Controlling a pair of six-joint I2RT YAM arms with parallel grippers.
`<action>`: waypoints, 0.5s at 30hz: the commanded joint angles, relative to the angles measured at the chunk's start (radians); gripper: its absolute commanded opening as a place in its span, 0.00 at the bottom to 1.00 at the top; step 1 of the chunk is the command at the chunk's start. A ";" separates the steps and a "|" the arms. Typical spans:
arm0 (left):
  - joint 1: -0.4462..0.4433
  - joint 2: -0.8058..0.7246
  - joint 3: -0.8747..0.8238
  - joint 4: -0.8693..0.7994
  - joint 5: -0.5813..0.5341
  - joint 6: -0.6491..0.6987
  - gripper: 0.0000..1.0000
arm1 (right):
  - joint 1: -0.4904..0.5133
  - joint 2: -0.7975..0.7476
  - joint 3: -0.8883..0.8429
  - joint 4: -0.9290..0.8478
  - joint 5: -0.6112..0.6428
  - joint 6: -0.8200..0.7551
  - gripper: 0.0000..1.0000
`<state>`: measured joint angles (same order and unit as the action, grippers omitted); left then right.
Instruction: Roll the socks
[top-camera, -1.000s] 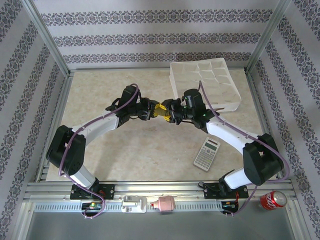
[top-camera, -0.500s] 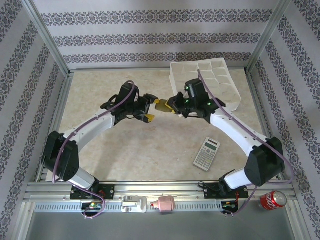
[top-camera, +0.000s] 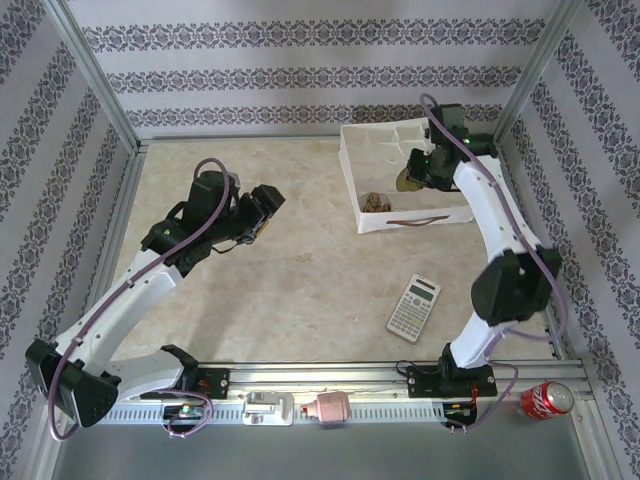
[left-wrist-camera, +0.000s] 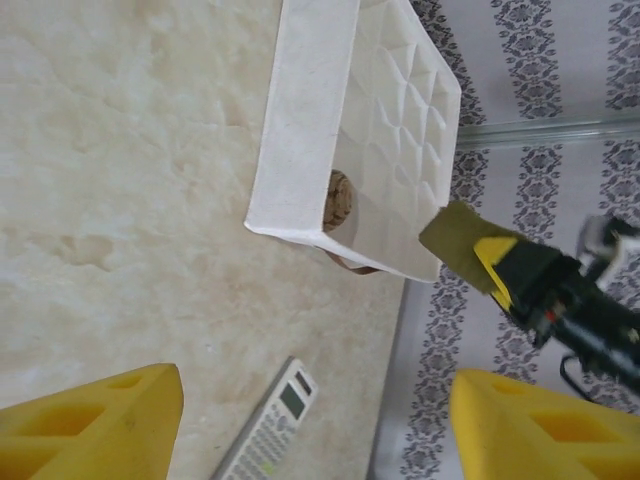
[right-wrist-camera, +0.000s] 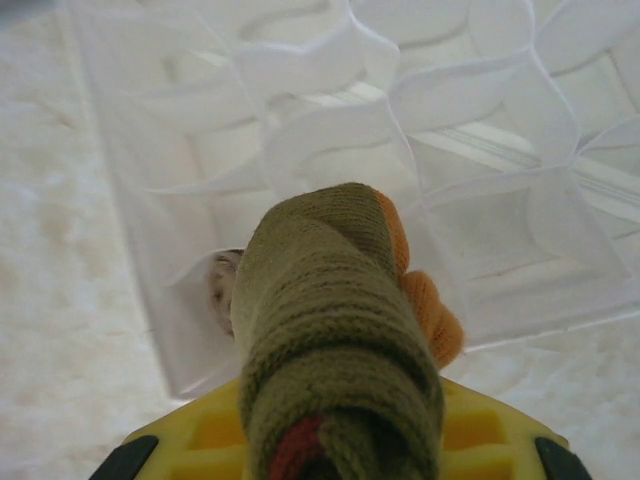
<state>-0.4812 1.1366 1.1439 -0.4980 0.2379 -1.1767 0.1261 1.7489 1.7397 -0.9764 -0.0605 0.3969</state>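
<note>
- The olive sock (right-wrist-camera: 335, 300) is a tight roll with an orange patch showing on one side. It is clamped between the yellow fingers of the right gripper (top-camera: 412, 176) and hangs over the white divided box (top-camera: 410, 218) at the far right of the table (top-camera: 280, 290).
- The roll's long axis runs straight out from the fingers, so its free end leads towards the compartments beneath. Judged from the wrist view, it is above the near rows and touches no divider.
- The brown sock (top-camera: 375, 200) sits rolled in the box's near left corner cell. That is just left of and nearer than the held roll, so the drop needs a free cell beside it.
- The right arm is the one on the job. The left gripper (top-camera: 262, 205) hovers over bare table well to the left of the box, with its jaws apart and nothing between them.
- A calculator (top-camera: 414, 307) lies on the table in front of the box, out of the way.
- A second ago both grippers met over the middle of the table with the roll between them. Since then the left has let go and drawn back, and the right has carried the roll across to the box.
</note>
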 joint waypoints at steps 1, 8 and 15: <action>0.018 -0.083 -0.053 -0.053 -0.065 0.102 0.69 | 0.016 0.070 0.021 -0.108 0.053 -0.079 0.00; 0.052 -0.182 -0.126 -0.057 -0.071 0.086 0.68 | 0.026 0.154 0.007 -0.088 0.111 -0.081 0.00; 0.065 -0.181 -0.128 -0.060 -0.040 0.103 0.68 | 0.051 0.256 0.086 -0.136 0.156 -0.081 0.00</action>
<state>-0.4313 0.9604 1.0248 -0.5327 0.1890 -1.1145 0.1562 1.9713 1.7870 -1.0550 0.0418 0.3321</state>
